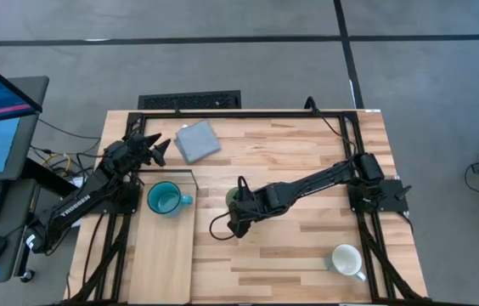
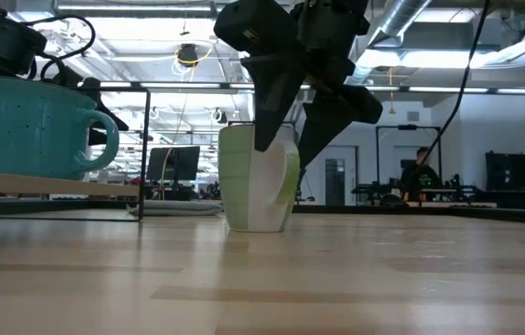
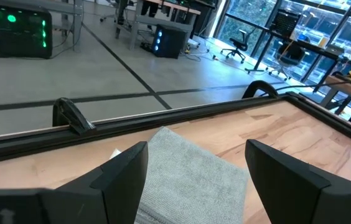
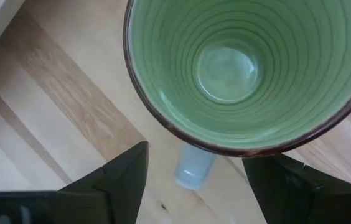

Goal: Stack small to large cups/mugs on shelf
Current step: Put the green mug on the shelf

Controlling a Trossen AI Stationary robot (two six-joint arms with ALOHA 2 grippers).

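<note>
A light green mug stands upright on the table's middle. My right gripper hangs open just above it, pointing steeply down. Its fingers stand on either side of the mug's handle without touching it; in the low view the gripper hangs at the rim. A teal-blue mug stands on the pale shelf at the left. Near the right front corner stands a white mug. My left gripper waits open at the far left.
A grey-blue square pad lies at the table's far left, right in front of my left gripper. The shelf's near half is bare. Black frame rails run along the table's edges. Beyond the table there is a room with a person far off.
</note>
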